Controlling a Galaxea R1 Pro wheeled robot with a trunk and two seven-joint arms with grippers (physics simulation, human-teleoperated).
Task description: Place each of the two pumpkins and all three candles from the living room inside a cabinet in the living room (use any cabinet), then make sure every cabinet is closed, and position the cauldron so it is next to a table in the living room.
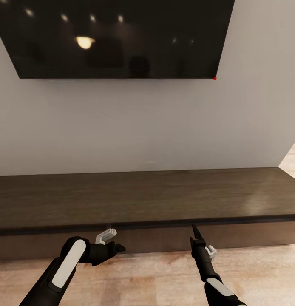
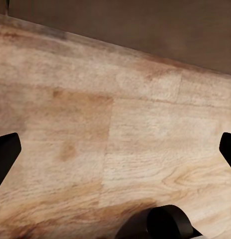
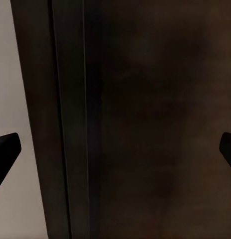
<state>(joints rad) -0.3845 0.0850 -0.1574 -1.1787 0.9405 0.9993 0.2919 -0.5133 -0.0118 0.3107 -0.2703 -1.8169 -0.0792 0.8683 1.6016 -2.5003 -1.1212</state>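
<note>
Nearest the head camera, two dark arms are seen low in front of the cabinet. One left gripper is held just short of the cabinet's front, bent sideways toward the floor; one right gripper is pointed up at the cabinet's front edge. From this view it cannot be told whether either is apart or together. One television hangs on the wall above the cabinet. The cabinet top is bare, and its front appears closed along the stretch seen.

From the left wrist, the pale plank floor is seen below the cabinet's foot, with the two fingertips wide apart and nothing between them.

From the right wrist, the cabinet's dark front edge is seen close up beside a strip of wall, with the fingertips likewise wide apart and empty.

Pumpkins counted: none; candles: none; cauldron: none. Judged from this, the storing cannot be confirmed as done, and a drawer is probably about to be opened.
</note>
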